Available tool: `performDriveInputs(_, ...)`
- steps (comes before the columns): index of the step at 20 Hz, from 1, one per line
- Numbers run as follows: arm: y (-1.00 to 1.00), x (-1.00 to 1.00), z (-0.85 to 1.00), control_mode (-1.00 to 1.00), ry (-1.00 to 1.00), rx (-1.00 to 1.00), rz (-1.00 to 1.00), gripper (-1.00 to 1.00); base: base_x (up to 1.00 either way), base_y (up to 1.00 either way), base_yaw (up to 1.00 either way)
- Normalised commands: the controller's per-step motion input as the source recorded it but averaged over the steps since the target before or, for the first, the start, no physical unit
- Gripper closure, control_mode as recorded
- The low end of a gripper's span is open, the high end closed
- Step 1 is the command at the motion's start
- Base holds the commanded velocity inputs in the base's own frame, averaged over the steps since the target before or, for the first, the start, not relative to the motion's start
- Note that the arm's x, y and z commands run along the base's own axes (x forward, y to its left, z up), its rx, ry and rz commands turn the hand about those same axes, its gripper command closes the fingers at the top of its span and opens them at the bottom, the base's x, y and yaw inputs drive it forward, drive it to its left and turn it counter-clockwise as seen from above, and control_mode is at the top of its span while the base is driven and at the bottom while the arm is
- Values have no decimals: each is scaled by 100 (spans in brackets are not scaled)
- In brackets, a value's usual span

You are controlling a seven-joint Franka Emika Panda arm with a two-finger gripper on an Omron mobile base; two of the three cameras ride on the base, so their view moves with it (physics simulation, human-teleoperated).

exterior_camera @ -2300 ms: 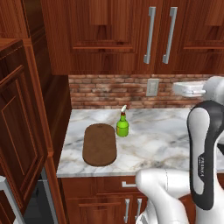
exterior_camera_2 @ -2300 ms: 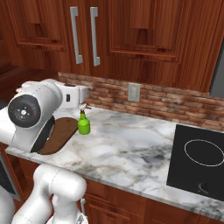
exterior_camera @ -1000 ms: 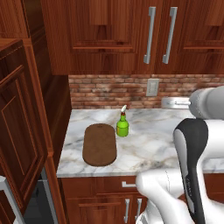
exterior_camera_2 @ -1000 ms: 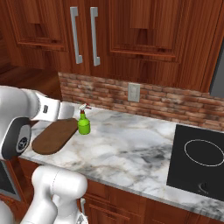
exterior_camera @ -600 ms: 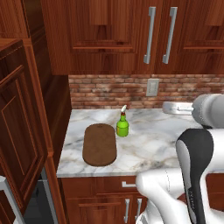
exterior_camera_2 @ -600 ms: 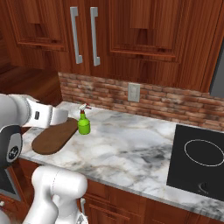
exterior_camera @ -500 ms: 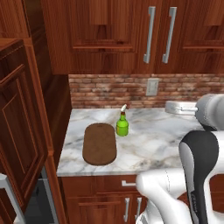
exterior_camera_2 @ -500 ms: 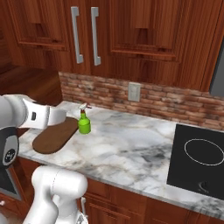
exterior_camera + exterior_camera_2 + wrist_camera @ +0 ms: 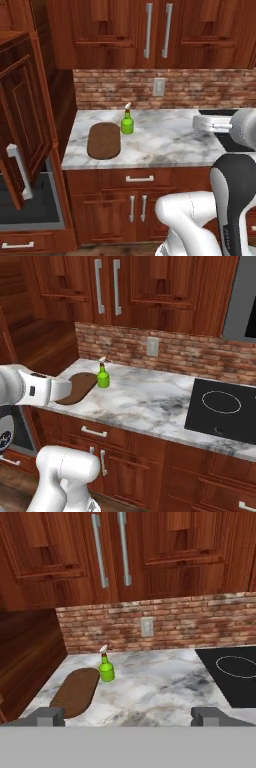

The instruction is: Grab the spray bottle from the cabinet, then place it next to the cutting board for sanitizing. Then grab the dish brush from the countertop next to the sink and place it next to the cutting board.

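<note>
From the left base view, the spray bottle [image 9: 127,122] stands upright on the marble countertop [image 9: 165,142], just beside the cutting board [image 9: 103,140]; the tall cabinet [image 9: 22,135] door hangs open, its interior too dark to judge. The right base view agrees. In my hand view, my gripper [image 9: 131,716] is spread wide, holding nothing; no label is legible on the bottle.

No writing or label can be read anywhere.
</note>
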Motion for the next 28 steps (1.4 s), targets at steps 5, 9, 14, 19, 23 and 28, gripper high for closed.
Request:
performDriveInputs(5, 0, 0, 0, 100, 0, 0, 0, -100, -66, -44, -12)
performDriveInputs(9, 0, 0, 0, 100, 0, 0, 0, -100, -35, -60, -27)
performDriveInputs(14, 0, 0, 0, 100, 0, 0, 0, -100, -38, -98, -38)
performDriveInputs(19, 0, 0, 0, 100, 0, 0, 0, -100, -31, -78, -54)
performDriveInputs(23, 0, 0, 0, 100, 0, 0, 0, -100, -5, -62, -58)
performDriveInputs(28, 0, 0, 0, 100, 0, 0, 0, -100, 0, -49, -54)
